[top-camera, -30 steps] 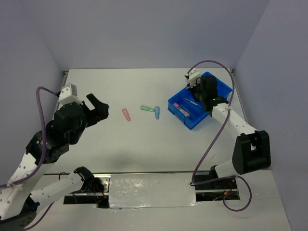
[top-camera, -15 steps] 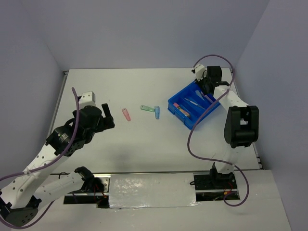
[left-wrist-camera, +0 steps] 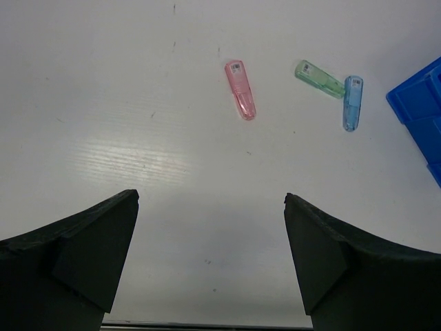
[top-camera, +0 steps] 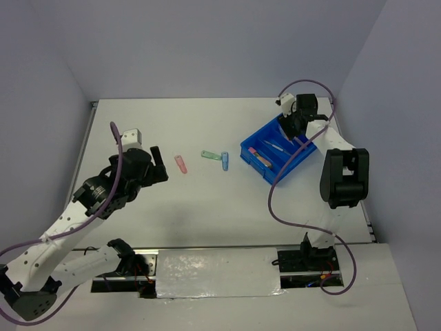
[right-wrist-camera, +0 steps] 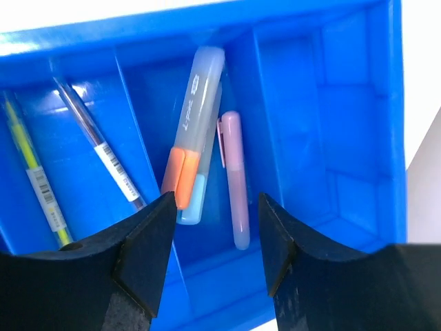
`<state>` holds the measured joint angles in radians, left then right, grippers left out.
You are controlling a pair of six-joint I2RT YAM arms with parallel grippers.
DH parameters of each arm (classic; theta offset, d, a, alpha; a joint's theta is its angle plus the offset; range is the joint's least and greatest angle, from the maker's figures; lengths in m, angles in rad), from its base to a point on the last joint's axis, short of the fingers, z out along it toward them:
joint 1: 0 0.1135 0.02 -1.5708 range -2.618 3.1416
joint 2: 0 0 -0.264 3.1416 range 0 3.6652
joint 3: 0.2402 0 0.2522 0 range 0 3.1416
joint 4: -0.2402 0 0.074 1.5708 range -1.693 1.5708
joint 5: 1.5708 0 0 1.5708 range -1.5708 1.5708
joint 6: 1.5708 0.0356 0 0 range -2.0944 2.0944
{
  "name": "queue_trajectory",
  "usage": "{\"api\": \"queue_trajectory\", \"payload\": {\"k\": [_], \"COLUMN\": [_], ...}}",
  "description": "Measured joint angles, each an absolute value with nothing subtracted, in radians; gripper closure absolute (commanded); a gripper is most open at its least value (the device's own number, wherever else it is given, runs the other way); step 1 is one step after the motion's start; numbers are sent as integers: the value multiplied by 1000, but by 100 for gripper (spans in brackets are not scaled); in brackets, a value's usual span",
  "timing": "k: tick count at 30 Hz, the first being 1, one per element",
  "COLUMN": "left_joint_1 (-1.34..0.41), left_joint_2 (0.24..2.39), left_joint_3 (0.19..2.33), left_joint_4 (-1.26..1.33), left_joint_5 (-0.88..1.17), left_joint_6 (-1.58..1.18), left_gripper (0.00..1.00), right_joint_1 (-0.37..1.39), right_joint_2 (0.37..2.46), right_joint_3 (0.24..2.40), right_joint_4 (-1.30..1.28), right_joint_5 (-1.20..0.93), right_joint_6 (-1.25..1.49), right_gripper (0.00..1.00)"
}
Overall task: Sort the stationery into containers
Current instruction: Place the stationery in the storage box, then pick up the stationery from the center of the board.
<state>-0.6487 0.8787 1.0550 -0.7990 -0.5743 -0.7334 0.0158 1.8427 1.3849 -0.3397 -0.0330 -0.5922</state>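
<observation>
Right wrist: newly spread right gripper [right-wrist-camera: 213, 207], empty, above blue tray [right-wrist-camera: 386, 103]; lilac pen [right-wrist-camera: 236, 179] loose in a compartment beside orange-tipped highlighter [right-wrist-camera: 196, 117]. Probably one more sorted. Left wrist: wide-open left gripper [left-wrist-camera: 210, 207], moved closer to pink marker [left-wrist-camera: 240, 99]; green marker [left-wrist-camera: 319, 78] and light-blue marker [left-wrist-camera: 352, 103] beyond, unsorted.

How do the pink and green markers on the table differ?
The pink marker lies alone, while the green marker has one end at the blue marker, touching or nearly so. In the left wrist view, the pink marker runs almost straight up the picture and the green marker slants across it. Both are short, translucent and flat on the table, outside the tray.
</observation>
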Motion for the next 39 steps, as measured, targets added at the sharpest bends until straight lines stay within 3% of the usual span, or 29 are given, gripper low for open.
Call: {"api": "queue_trajectory", "payload": {"k": [1,2,3,7,10,13,16,25,32,36,39], "left_joint_1": [-649,-649,-649,-641,-598,-518,-469,-454,-454,-454,-454], "left_joint_2": [889,901,914,996,1137,1374,1596,2006,2072,2081,2085], "left_joint_3": [1053,1050,1047,1039,1062,1174,1299,1612,1591,1557,1541], "left_joint_4": [-793,-786,-781,-733,-677,-641,-624,-712,-738,-728,-709], "left_joint_5": [-574,-574,-574,-577,-550,-513,-510,-527,-511,-501,-498], "left_joint_6": [-736,-738,-741,-788,-815,-830,-846,-902,-958,-980,-1000], "left_gripper": [1,1,1,1,1,1,1,8,15,26,44], "right_joint_1": [15,15,15,18,77,324,570,591,635,635,635], "right_joint_2": [1842,1842,1842,1792,1628,1380,1191,1108,1011,936,907], "right_joint_3": [1395,1406,1415,1433,1357,1235,1141,908,818,818,817], "right_joint_4": [-348,-355,-364,-396,-348,-236,-132,-98,-173,-173,-172], "right_joint_5": [-37,-39,-45,-106,-67,152,167,67,65,68,67], "right_joint_6": [-590,-586,-573,-496,-382,-312,-193,131,204,212,219], "right_gripper": [40,2,0,0,0,0,0,0,0,0,0]}}
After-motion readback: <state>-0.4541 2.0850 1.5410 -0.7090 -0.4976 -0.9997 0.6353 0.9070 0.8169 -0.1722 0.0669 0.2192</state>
